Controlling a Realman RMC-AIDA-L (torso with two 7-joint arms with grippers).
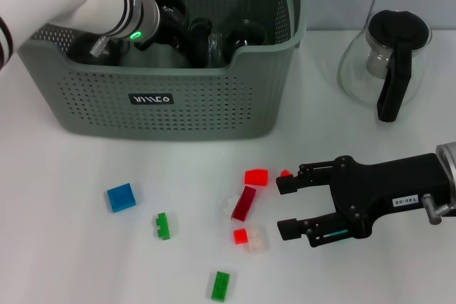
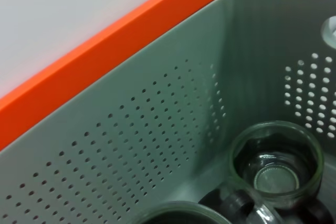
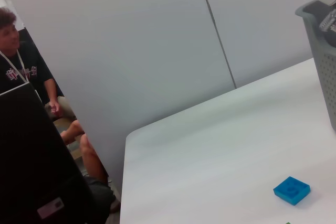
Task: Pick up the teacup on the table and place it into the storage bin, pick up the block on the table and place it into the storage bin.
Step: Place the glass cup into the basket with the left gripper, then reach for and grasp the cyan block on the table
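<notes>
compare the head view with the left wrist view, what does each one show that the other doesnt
Only the head view: the right gripper, open beside the red blocks, the blue block, the green blocks and the glass pot. Only the left wrist view: a close look at a teacup upright against the bin's inner wall. Both: the storage bin with glassware inside.

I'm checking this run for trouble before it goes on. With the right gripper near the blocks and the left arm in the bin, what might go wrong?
The right gripper, open, faces a tight cluster: the red block, dark red block and clear block lie close, so closing may catch two or scatter them.

The left gripper sits low in the storage bin among glass cups; lifting carelessly may knock them.
</notes>
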